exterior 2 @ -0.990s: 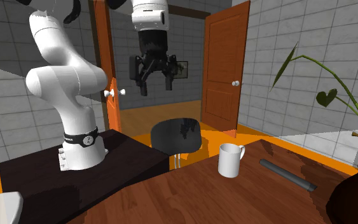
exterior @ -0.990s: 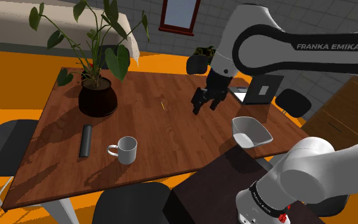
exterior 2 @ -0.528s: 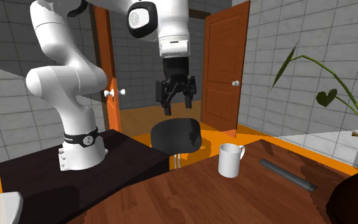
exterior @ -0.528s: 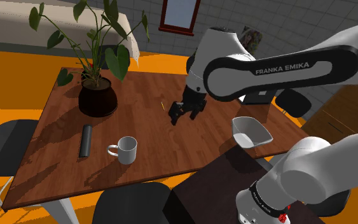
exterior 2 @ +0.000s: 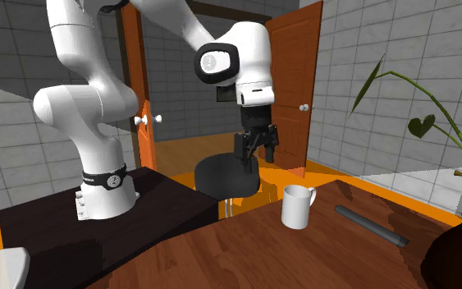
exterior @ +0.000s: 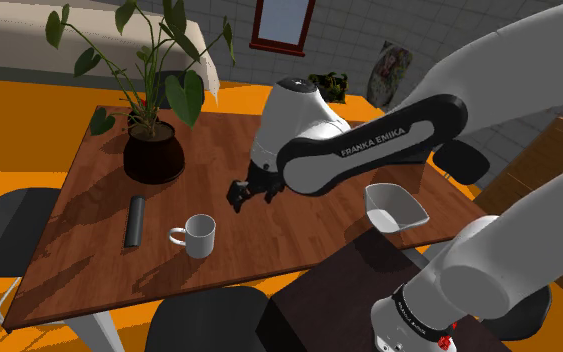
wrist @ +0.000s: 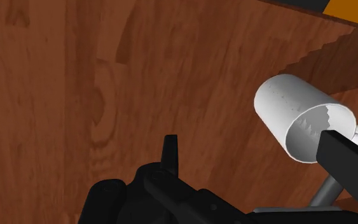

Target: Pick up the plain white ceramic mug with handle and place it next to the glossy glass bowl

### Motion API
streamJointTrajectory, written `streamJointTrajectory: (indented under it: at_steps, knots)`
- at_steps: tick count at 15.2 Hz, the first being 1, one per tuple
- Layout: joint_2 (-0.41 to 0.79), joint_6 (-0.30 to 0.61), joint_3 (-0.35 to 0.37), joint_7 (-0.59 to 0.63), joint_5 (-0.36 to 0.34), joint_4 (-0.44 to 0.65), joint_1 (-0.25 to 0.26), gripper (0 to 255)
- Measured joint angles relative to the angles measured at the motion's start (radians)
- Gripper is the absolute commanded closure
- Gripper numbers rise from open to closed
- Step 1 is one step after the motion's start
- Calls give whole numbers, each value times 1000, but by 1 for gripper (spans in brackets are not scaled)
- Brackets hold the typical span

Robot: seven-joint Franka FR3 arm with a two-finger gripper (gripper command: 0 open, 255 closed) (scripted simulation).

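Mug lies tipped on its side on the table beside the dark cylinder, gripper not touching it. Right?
Not quite. The mug stands upright, opening up, as the shoulder view shows. The rest holds: it sits on the table beside the dark cylinder, and the gripper is apart from it.

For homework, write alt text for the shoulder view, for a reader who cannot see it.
A white robot arm holds its black claw open above a wooden table, a little up and to the right of a white mug in the picture. A white bowl sits near the table's right edge, and a potted plant and a dark cylinder stand at left.
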Motion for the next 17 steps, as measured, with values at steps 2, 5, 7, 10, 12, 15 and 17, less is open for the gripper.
streamJointTrajectory:
  at_steps: [2,5,7,10,12,15,17]
  knots:
    - [102,52,24,89,-94,50,-13,0]
    - [235,108,32,243,-253,116,4,0]
    - [321,141,10,340,-362,161,33,0]
    - [418,166,-33,432,-472,225,78,0]
    - [450,181,-51,462,-507,239,96,0]
    - [494,202,-77,491,-547,258,115,0]
    - [523,220,-96,510,-573,265,127,0]
